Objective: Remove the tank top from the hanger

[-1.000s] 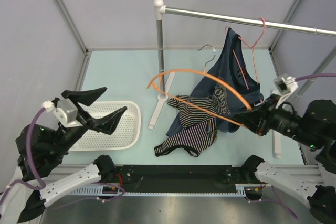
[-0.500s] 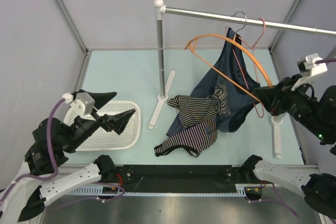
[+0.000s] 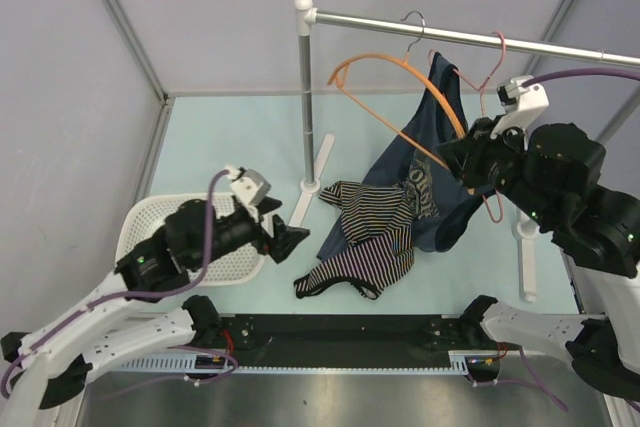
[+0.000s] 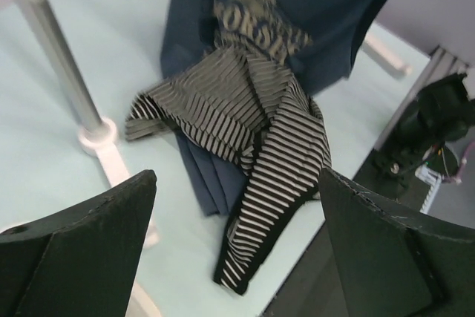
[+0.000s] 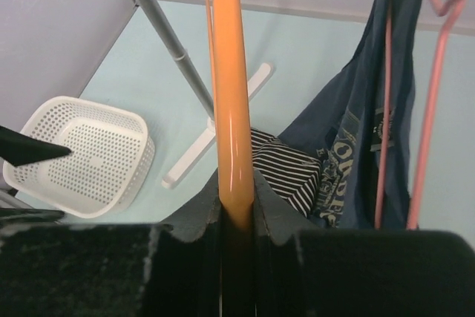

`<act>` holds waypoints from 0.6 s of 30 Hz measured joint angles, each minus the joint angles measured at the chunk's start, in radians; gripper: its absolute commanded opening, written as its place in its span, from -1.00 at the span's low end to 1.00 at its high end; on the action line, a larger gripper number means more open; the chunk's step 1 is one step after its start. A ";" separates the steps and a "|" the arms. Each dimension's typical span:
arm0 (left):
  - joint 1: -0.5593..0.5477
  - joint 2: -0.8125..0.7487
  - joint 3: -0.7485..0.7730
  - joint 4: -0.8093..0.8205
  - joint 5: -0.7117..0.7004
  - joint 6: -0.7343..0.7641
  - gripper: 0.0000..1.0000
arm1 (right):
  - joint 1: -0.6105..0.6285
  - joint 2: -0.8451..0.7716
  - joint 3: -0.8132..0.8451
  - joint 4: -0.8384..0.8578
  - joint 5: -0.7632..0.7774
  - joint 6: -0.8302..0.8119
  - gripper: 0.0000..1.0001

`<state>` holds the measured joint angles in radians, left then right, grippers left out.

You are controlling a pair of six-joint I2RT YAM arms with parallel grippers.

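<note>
The tank top [image 3: 365,242] lies crumpled by the middle of the counter's [image 3: 230,147] near edge, off the hanger [image 5: 230,94], which the right gripper [image 5: 237,209] clamps high toward the far right corner; the left gripper [image 4: 236,183] gapes wide and empty just beside the top. The top overlaps the T-shirt's [image 3: 440,147] hem, so a grab could drag both. Since half a second ago the left arm has swung in toward the top and the hanger has shifted left; the top has not moved.

The left arm [image 3: 120,302] stretches low and forward, the left gripper [image 3: 285,235] pointing right with its jaws spread wide. The right arm [image 3: 575,197] is raised high, the right gripper [image 3: 462,169] pinched tight on the hanger [image 3: 395,65]
</note>
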<state>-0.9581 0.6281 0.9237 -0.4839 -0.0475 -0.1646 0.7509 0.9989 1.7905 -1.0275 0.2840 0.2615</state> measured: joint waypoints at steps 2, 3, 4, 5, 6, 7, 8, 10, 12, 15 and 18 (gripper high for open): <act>0.000 0.045 -0.035 0.011 0.022 -0.043 0.84 | 0.001 0.005 -0.025 0.027 -0.005 0.014 -1.00; 0.000 0.066 -0.054 0.018 0.035 -0.064 0.83 | 0.001 0.004 -0.048 0.048 -0.014 0.023 -1.00; 0.000 0.089 -0.074 0.034 0.045 -0.084 0.82 | 0.002 0.002 -0.065 0.062 -0.017 0.028 -1.00; 0.000 0.111 -0.096 0.052 0.057 -0.106 0.81 | 0.005 -0.002 -0.086 0.080 -0.024 0.035 -1.00; 0.000 0.135 -0.122 0.071 0.069 -0.129 0.80 | 0.010 -0.007 -0.111 0.106 -0.033 0.043 -1.00; 0.000 0.149 -0.140 0.082 0.079 -0.143 0.80 | 0.012 -0.011 -0.128 0.123 -0.038 0.049 -1.00; 0.000 0.164 -0.159 0.101 0.087 -0.160 0.79 | 0.016 -0.016 -0.148 0.144 -0.044 0.056 -0.97; 0.000 0.195 -0.184 0.138 0.106 -0.192 0.76 | 0.023 -0.027 -0.185 0.181 -0.051 0.067 -0.77; -0.002 0.229 -0.192 0.179 0.124 -0.215 0.77 | 0.027 -0.035 -0.212 0.206 -0.056 0.077 -0.33; -0.034 0.304 -0.192 0.258 0.124 -0.236 0.79 | 0.031 -0.048 -0.254 0.226 -0.061 0.097 0.24; -0.101 0.380 -0.182 0.289 0.076 -0.229 0.82 | 0.032 -0.070 -0.301 0.224 -0.062 0.111 0.65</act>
<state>-1.0592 1.0080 0.7418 -0.1947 0.0288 -0.3935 0.7826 0.9287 1.4899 -0.8032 0.2222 0.3721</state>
